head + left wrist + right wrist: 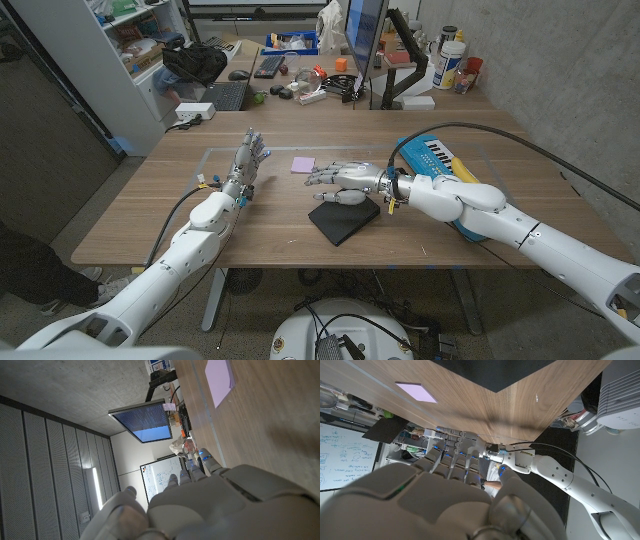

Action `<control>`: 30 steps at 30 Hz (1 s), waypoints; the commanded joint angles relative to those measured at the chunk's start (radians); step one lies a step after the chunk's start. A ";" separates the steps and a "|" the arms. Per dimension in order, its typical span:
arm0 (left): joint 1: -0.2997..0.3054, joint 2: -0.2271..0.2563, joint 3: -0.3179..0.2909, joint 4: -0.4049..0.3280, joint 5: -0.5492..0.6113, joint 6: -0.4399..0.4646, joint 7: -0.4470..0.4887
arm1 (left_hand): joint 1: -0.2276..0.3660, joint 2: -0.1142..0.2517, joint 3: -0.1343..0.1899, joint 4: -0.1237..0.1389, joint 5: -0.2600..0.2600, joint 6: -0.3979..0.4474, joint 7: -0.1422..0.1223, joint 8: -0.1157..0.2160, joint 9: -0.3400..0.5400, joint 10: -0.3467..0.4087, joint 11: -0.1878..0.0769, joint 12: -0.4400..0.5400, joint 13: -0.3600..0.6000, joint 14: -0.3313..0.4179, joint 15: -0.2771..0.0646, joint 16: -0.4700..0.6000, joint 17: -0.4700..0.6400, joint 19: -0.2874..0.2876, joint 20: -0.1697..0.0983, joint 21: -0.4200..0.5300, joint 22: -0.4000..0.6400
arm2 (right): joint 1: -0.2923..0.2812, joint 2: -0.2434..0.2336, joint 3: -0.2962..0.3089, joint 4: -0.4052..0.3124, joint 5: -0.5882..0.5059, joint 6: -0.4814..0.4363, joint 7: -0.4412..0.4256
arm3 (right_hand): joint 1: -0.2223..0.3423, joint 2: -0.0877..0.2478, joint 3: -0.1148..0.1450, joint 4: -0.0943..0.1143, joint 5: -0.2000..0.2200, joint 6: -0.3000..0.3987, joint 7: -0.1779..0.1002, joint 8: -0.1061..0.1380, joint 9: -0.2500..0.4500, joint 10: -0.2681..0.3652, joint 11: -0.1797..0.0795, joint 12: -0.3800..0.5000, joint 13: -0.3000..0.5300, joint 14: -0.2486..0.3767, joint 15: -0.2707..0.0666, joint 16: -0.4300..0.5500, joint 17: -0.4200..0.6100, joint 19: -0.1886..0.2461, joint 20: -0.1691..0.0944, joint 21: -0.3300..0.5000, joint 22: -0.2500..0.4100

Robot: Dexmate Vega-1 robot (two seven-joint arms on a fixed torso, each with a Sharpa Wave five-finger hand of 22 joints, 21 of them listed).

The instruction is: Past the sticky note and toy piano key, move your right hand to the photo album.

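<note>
A stationary two-armed robot reaches across a wooden table (150, 215) toward a photo album (340, 222), the dark flat cover lying near the middle of the table's front edge, turned so its corners point toward the table's edges. The right hand (340, 178) hangs directly over the album's far corner, its fingers (322, 176) spread apart and stretched toward the robot's left, holding nothing; it does not touch the cover, the thumb being well above it. The album therefore lies straight below and slightly toward the front edge from the palm, and the right hand is plainly the nearer of the two.

Just beyond the fingertips, toward the far edge, sits the pale purple sticky note (303, 164), also seen from the right wrist camera (416, 391). The blue toy piano (440, 160) lies toward the table's right edge, behind the right forearm and partly hidden by it.

The left hand (247, 160) stands upright, fingers apart and empty, well to the left of the album; its wrist camera shows the back of the hand (210, 505).

Judged from this, the reach looks not yet complete, still needing a clear move downward.
</note>
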 commanded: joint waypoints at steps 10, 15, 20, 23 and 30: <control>0.010 0.012 -0.007 -0.012 -0.004 0.006 -0.001 | 0.000 0.126 -0.004 0.003 0.006 -0.300 -0.007 0.004 0.002 -0.312 0.000 0.003 0.003 -0.398 -0.045 0.005 0.001 -0.356 -0.095 0.007 0.001 | 0.025 0.017 -0.027 0.018 -0.025 -0.013 0.012 | 0.014 0.028 0.001 -0.002 -0.002 0.012 -0.002 0.002 0.002 0.009 0.001 0.003 0.004 0.010 -0.016 0.004 0.004 0.010 -0.062 -0.007 0.004; 0.020 0.020 -0.012 -0.022 -0.006 0.008 0.001 | 0.000 0.126 -0.004 0.003 0.006 -0.301 -0.007 0.004 0.002 -0.312 0.000 0.003 0.003 -0.398 -0.045 0.005 0.001 -0.357 -0.094 0.007 0.001 | 0.026 0.020 -0.032 0.018 -0.029 -0.016 0.006 | 0.013 0.028 0.000 -0.002 -0.002 0.012 -0.003 0.002 0.002 0.008 0.000 0.002 0.004 0.009 -0.015 0.004 0.004 0.009 -0.061 -0.008 0.004; 0.034 0.030 -0.017 -0.036 -0.007 0.011 0.006 | 0.000 0.126 -0.004 0.003 0.006 -0.300 -0.007 0.004 0.002 -0.312 0.000 0.003 0.003 -0.398 -0.045 0.005 0.001 -0.356 -0.094 0.007 0.001 | 0.030 0.023 -0.039 0.022 -0.036 -0.019 0.006 | 0.014 0.028 0.000 -0.002 -0.002 0.013 -0.003 0.002 0.002 0.008 0.001 0.002 0.004 0.010 -0.016 0.004 0.004 0.010 -0.061 -0.009 0.004; 0.039 0.035 -0.020 -0.044 -0.006 0.012 0.011 | 0.000 0.126 -0.005 0.003 0.006 -0.300 -0.007 0.004 0.002 -0.312 0.000 0.003 0.003 -0.397 -0.045 0.005 0.001 -0.356 -0.094 0.007 0.001 | 0.033 0.025 -0.043 0.026 -0.038 -0.019 0.007 | 0.014 0.028 0.000 -0.001 -0.002 0.014 -0.003 0.003 0.002 0.008 0.002 0.002 0.004 0.009 -0.016 0.004 0.005 0.010 -0.061 -0.009 0.004; 0.037 0.040 -0.019 -0.047 -0.005 0.019 0.009 | 0.000 0.127 -0.005 0.003 0.006 -0.300 -0.006 0.004 0.002 -0.312 -0.001 0.003 0.003 -0.397 -0.045 0.006 0.001 -0.356 -0.094 0.007 0.001 | 0.043 0.030 -0.052 0.039 -0.046 -0.022 0.004 | 0.014 0.029 0.000 -0.001 -0.002 0.016 -0.004 0.003 0.002 0.009 0.002 0.002 0.004 0.010 -0.016 0.004 0.005 0.010 -0.061 -0.010 0.004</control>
